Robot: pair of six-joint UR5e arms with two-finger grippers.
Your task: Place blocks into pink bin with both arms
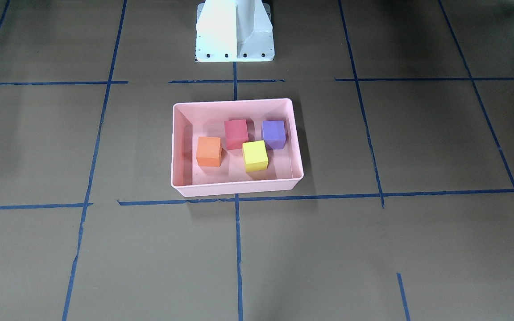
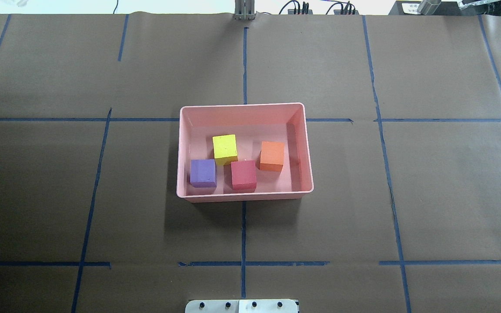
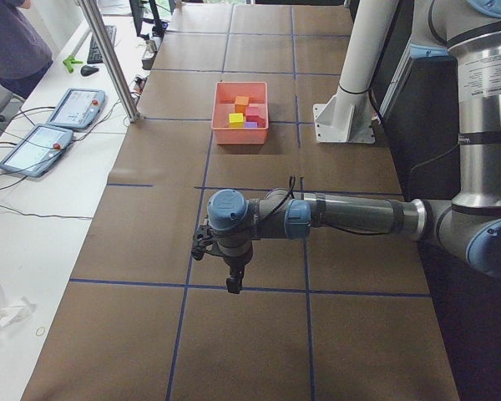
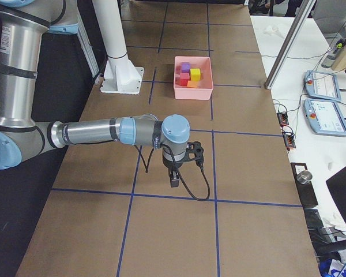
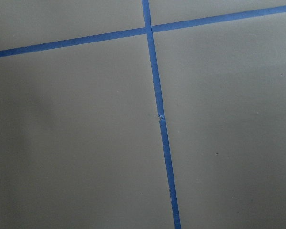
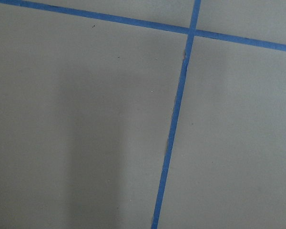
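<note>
The pink bin [image 2: 245, 198] sits on the brown-papered table [image 2: 102, 195], just in front of the white pedestal [image 1: 234, 31], and all four blocks lie on its floor. Within the bin, the purple block [image 2: 203, 172] is nearest the wall on the robot's left, toward the robot-side wall. The red block [image 2: 243, 174] sits beside it with a narrow gap between them. The yellow-green block [image 2: 225, 148] is one step farther from the robot, its corner right up against the red block's corner; whether they actually touch cannot be told. The orange block [image 2: 272, 155] stands a small gap away from the red one, near the bin's wall on the robot's right without touching it. Both arms are well away from the bin, one toward each end of the table. The left arm [image 3: 351, 215] stretches out level with the left gripper [image 3: 233, 280] pointing down above the paper near a blue tape line [image 3: 267, 289]. The right arm [image 4: 98, 131] mirrors it, with the right gripper [image 4: 174, 176] hanging over the paper. How either pair of jaws stands cannot be told. Neither gripper carries a block.
</note>
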